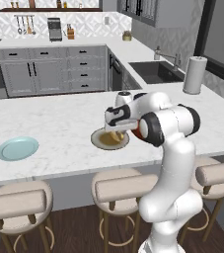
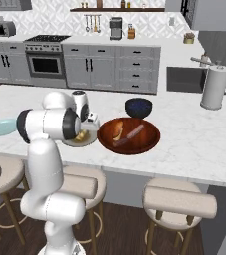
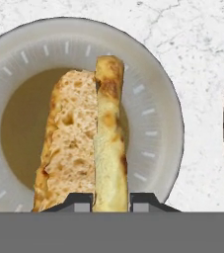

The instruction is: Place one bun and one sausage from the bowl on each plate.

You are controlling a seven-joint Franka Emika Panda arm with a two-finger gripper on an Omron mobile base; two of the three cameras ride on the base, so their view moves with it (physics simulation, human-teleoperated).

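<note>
A bun (image 3: 86, 143) is gripped between the claw's (image 3: 111, 200) closed-in fingers over the beige plate (image 3: 153, 99); apparently held low for setting down.

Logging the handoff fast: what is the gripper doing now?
Gripper: shut on the bun, above the beige plate.

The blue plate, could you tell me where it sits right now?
The blue plate lies on the marble counter at the far left of the left base view, well apart from the beige plate under the claw.
</note>
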